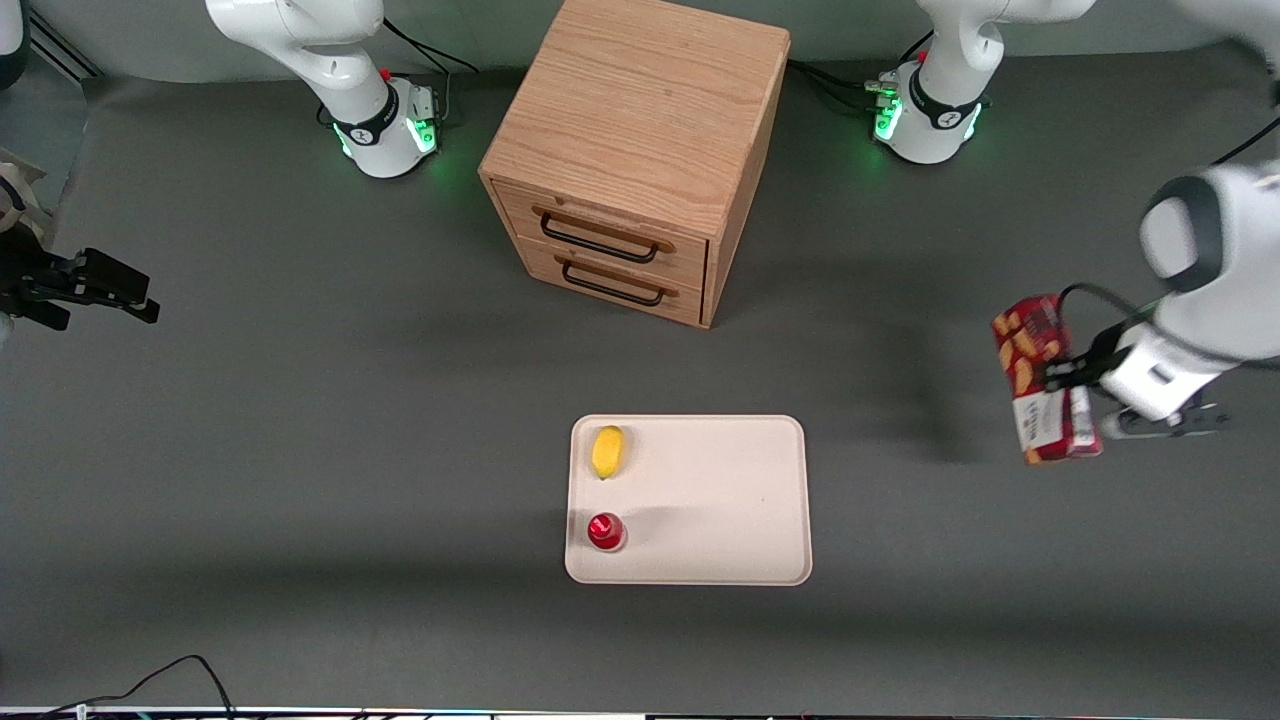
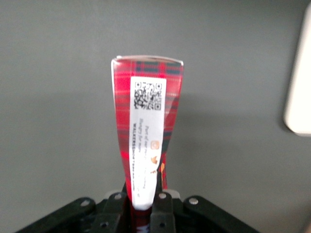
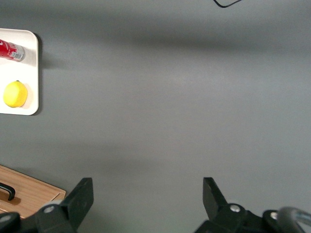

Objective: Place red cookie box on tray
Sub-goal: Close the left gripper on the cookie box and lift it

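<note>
Tray: flat cream-white rectangular tray (image 1: 720, 500), low, well apart toward parked arm
Box: long dark-red tartan cardboard cookie box (image 1: 1040, 380), hung lengthwise below fingers
Gripper (image 2: 144, 201): clamped on box end, aloft

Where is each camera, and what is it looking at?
Front view: up high facing the robots, looking down on the table, tray, drawer cabinet, both arms, and the tool holding the cookie box toward the working arm's end.
Left wrist view: on the working arm, looking down past its fingers along the box.
Right wrist view: on the parked arm, over its own fingers.
Shared: the tray with the lemon shows in the front and right wrist views.
</note>
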`<move>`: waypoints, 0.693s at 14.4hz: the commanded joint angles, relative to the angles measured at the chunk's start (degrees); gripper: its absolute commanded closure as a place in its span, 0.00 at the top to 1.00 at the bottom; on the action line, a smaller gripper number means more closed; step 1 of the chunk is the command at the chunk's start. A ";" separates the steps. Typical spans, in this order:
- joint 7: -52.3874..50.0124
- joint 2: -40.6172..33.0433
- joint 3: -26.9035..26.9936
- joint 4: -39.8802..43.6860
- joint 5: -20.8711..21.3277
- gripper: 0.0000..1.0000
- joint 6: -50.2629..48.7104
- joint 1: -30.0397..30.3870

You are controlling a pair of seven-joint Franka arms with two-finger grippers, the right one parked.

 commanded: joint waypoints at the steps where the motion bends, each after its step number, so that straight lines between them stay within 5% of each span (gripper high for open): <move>1: -0.11 0.26 0.56 14.88 1.07 0.00 -16.82 -0.90; 10: -17.48 4.37 -1.98 23.69 0.55 0.00 -22.23 -6.08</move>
